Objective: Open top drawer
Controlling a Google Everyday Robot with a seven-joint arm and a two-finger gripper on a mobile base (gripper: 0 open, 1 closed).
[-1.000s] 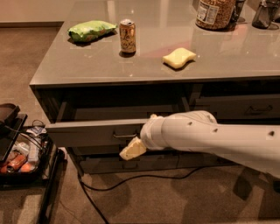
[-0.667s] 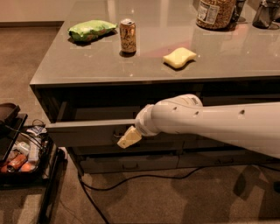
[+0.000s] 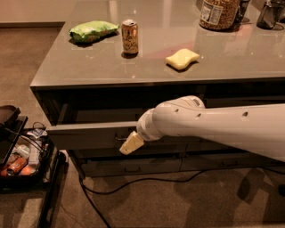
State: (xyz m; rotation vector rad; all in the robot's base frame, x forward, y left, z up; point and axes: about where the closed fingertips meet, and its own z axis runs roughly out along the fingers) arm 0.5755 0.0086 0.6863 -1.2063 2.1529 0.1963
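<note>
The top drawer (image 3: 84,134) is a grey front under the countertop's left half, standing pulled out a little from the cabinet, with a dark gap behind it. Its small dark handle (image 3: 119,135) shows partly near the front's middle. My gripper (image 3: 131,143), cream-tipped at the end of the white arm (image 3: 213,127), hangs right at the handle, just below and in front of it. The arm reaches in from the right and hides the drawer's right part.
On the grey countertop (image 3: 231,67) lie a green bag (image 3: 92,31), a can (image 3: 130,36), a yellow sponge (image 3: 182,59) and a jar (image 3: 218,13). Lower drawers (image 3: 133,167) sit beneath. A black cable (image 3: 133,187) crosses the floor. A black cart (image 3: 20,156) with clutter stands left.
My arm has shifted a little to the left; the gripper stays by the handle. The drawer front has not visibly moved.
</note>
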